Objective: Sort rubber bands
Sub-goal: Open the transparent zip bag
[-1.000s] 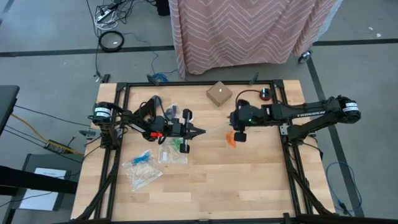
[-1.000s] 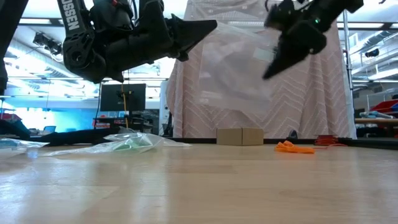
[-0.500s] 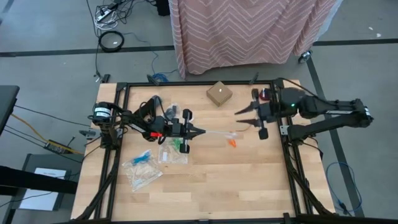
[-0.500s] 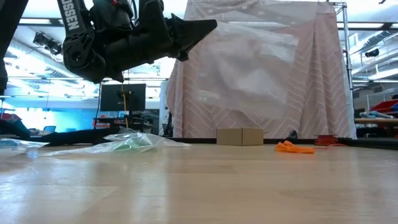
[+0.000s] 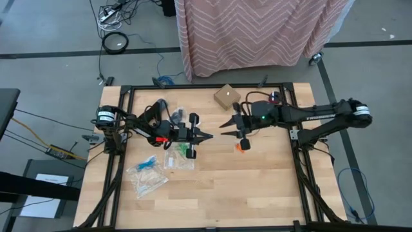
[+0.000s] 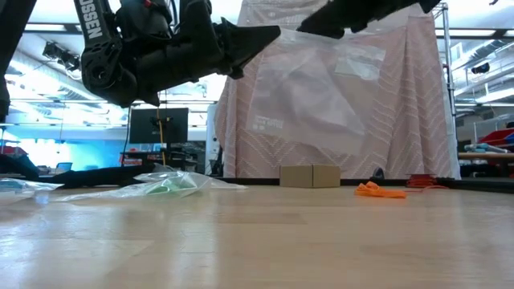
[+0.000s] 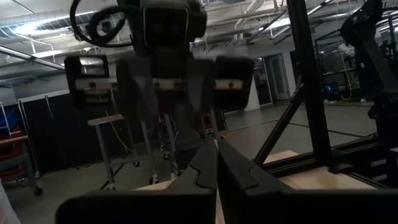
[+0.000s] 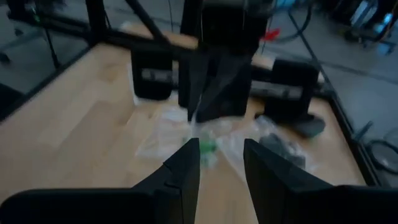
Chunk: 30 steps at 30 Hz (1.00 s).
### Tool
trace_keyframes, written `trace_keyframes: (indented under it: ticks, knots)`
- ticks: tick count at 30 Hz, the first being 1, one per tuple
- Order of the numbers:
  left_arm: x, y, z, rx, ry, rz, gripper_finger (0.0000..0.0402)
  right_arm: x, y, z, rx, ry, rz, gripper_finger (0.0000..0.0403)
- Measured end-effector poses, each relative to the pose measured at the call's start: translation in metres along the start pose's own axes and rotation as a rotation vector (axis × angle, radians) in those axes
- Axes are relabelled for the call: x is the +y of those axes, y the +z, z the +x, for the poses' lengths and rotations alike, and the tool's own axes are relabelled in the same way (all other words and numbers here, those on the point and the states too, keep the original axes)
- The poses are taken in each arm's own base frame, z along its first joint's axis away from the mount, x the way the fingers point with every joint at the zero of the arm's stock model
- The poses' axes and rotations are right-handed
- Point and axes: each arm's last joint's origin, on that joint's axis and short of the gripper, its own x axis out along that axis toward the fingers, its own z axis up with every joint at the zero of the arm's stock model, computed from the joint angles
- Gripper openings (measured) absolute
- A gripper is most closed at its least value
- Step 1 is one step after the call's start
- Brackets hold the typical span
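1. The orange rubber bands lie in a small heap on the bare wood of the table, just below and a little behind my right gripper; in the low view the same orange heap sits flat on the tabletop, untouched.
2. More bands are bagged off behind my left gripper: a green bunch shows inside a clear bag right under the left wrist, and a blue bunch sits in another clear bag farther back toward the table's left edge.
3. My left gripper is raised off the table near its middle, fingers pressed together on the edge of a clear zip bag; the low view shows that bag hanging from the left fingertips in mid-air.
4. From the left wrist, my two dark fingers meet with no gap between them.
5. My right gripper is in the air too, pointing straight at the left one, tips near but apart, fingers spread with a plain gap and nothing between them.
6. From the right wrist, my fingers stand apart, and past them I see the left gripper head-on with the film of the clear bag at its tip.
7. Beyond my right gripper, near the far edge of the table, sits a small cardboard box.
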Motion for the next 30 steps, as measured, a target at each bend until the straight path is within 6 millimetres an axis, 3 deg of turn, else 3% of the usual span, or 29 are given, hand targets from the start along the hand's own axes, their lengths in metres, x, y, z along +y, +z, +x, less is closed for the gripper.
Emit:
trace_keyframes:
  ticks: [22,30]
  knots:
    - [0.000,0.000,0.000,-0.004,0.001,0.001,0.0006,-0.002,-0.002,0.001,0.013,0.024,0.111,0.0112]
    - [0.000,0.000,0.000,-0.003,0.001,0.001,0.0006,-0.001,-0.010,0.013,0.057,0.033,0.138,0.0112]
